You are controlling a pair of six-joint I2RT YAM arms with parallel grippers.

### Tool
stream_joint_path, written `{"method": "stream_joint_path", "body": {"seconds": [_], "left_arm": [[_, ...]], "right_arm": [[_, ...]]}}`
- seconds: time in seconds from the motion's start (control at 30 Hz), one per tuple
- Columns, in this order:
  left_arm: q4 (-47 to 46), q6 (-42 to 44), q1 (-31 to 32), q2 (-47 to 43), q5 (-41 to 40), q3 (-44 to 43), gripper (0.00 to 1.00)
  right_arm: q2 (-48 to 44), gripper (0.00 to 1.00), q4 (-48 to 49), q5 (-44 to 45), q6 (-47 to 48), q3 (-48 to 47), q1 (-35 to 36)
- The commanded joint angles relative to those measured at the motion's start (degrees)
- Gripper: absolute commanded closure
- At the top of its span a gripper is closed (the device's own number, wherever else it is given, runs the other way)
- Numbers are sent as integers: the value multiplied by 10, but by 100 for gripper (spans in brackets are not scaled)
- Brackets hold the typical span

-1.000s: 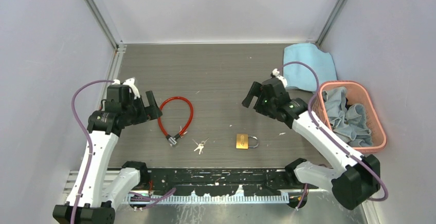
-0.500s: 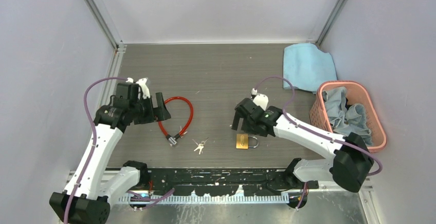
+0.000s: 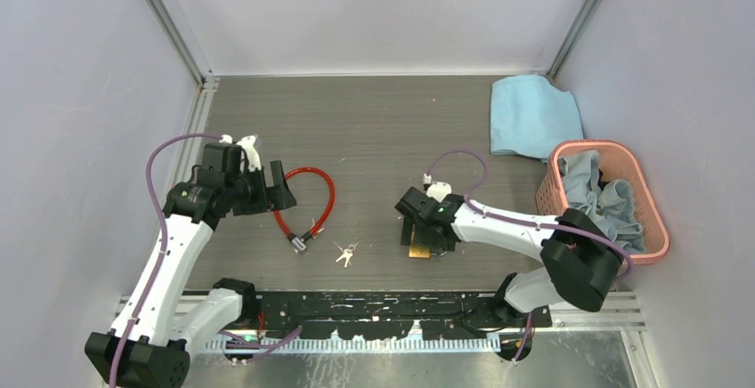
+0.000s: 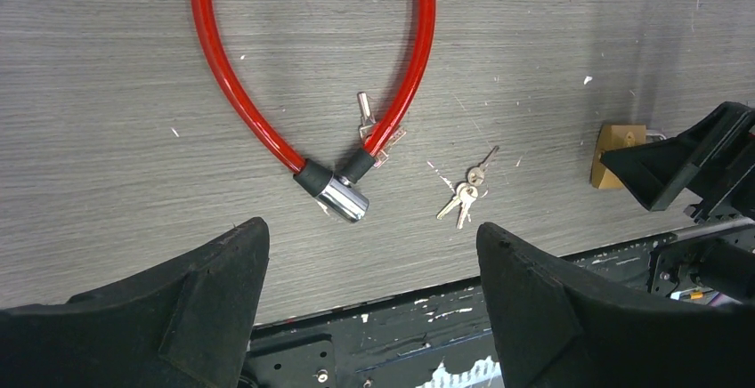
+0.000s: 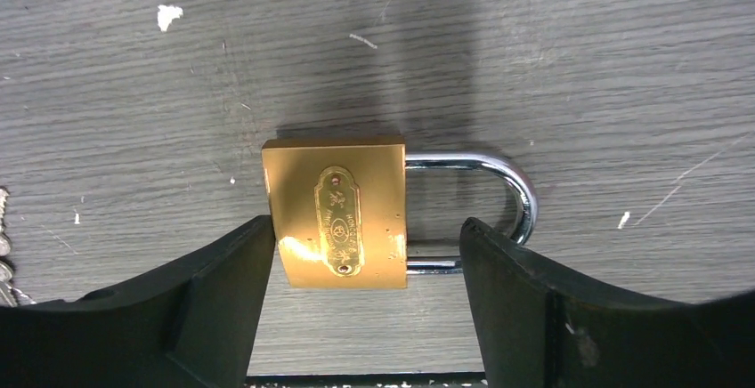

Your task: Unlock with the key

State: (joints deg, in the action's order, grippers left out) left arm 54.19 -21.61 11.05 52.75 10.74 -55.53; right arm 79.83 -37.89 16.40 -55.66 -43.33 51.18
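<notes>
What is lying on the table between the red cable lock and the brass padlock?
A small bunch of keys lies there, apart from both the red cable lock and the padlock, clearest in the left wrist view.

My right claw (image 5: 365,225) has dropped across the grey tabletop (image 3: 374,130) to straddle the flat brass padlock (image 5: 334,213), while my left claw (image 4: 369,226) edged rightward.

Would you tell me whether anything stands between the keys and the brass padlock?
Only bare table lies between the keys and the brass padlock, but the right gripper straddles the padlock with open jaws, one finger on the keys' side of its body.
</notes>
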Motion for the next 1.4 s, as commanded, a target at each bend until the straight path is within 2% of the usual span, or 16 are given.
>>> {"method": "stream_joint_path", "body": {"seconds": [0.0,0.2,0.33,0.77,1.0,1.17,1.23,1.37], "left_arm": [[-22,7,3,-5,12,0,15],[-22,7,3,-8,12,0,15],[-22,7,3,-7,13,1,15],[-22,7,5,-5,16,2,16],[-23,7,11,-9,21,3,16],[-24,8,16,-10,25,4,16],[-25,8,17,-10,27,5,16],[-25,9,19,-8,30,5,16]], "right_arm": [[10,22,21,-14,4,11,6],[25,36,29,-18,13,19,15],[40,46,49,-18,58,14,16],[152,48,70,-54,271,-107,16],[250,45,44,-91,389,-202,15],[274,41,26,-125,463,-238,15],[280,35,16,-119,489,-252,14],[294,9,-1,-64,506,-271,12]]}}
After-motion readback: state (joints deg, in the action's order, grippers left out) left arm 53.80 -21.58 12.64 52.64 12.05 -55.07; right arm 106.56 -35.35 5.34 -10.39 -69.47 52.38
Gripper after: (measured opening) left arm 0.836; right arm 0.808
